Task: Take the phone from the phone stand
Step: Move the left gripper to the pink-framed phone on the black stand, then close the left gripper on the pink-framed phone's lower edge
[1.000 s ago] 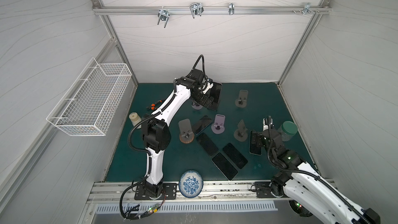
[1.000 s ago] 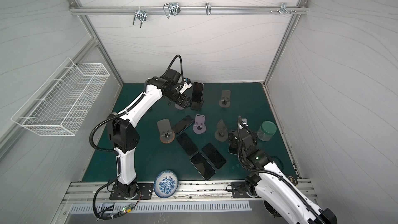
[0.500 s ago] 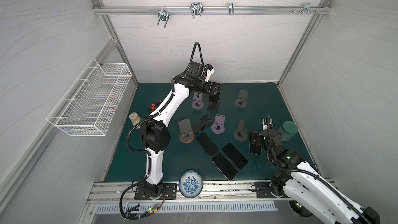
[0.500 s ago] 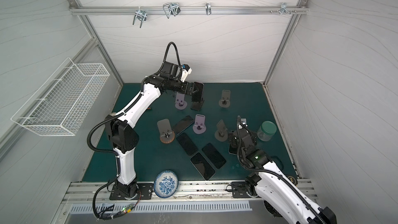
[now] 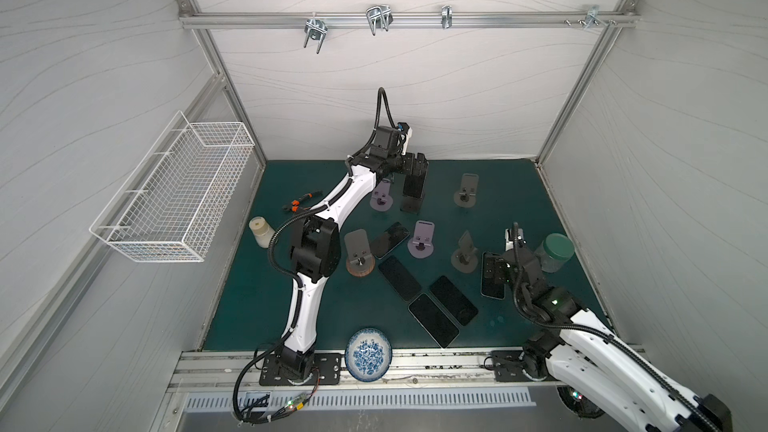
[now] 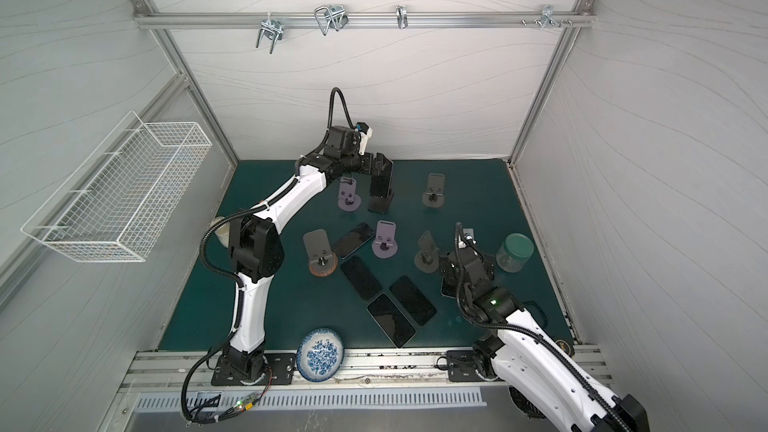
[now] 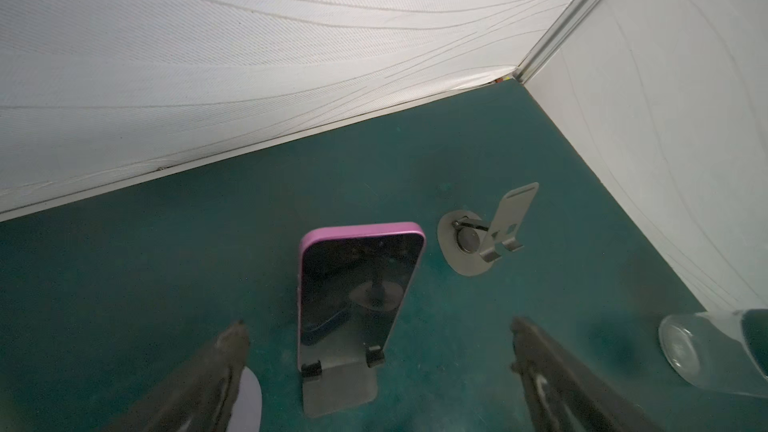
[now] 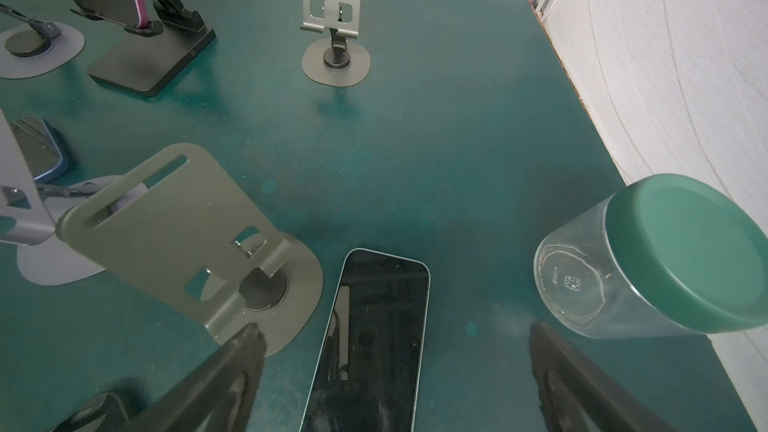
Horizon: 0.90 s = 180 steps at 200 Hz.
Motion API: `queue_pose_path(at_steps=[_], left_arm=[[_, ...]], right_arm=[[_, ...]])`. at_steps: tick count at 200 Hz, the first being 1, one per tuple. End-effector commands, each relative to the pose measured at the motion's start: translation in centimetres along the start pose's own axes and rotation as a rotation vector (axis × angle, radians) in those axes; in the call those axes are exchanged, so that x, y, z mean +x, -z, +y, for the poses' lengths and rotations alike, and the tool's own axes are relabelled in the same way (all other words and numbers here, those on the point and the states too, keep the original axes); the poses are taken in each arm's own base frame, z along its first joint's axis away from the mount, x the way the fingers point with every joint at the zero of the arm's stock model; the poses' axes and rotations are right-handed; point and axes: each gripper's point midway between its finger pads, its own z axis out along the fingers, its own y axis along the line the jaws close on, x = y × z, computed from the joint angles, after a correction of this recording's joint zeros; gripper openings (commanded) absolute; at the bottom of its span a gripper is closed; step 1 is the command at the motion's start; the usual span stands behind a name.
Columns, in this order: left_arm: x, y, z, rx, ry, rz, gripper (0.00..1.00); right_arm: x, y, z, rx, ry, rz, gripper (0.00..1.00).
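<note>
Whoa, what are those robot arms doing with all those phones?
The left gripper hangs open around a pink phone that stands on a dark stand at the back of the green mat. It hasn't grabbed it yet. The right gripper is open too, over a phone lying flat beside a jar. Other phones lie flat in the middle, and the other stands look empty.

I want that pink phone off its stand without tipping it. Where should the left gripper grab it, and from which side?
I'd pinch the phone by its long side edges, above the lips of the stand, coming from the screen side. It leans back with both edges bare, and the open left gripper faces it.
</note>
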Motion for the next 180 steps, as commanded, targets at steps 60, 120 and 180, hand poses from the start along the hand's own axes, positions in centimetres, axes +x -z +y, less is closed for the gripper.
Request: queue_pose_path(at_steps=[60,120,180], left_arm=[[-1.1,-3.1,-1.3,0.014,-0.160,-0.125,1.00],[-0.8,-5.1,-0.1,-0.030,-0.143,-0.129,1.00],[0.4,-6.3,0.8,-0.054,-0.114,-0.106,1.00]], right_arm=[[-1.5,0.3,0.2,0.018,0.010,-0.044,0.99],[-1.6,0.5,0.2,0.024,0.016,-0.055,0.99],[-1.6,0.5,0.3,0.022,0.019,-0.055,0.99]])
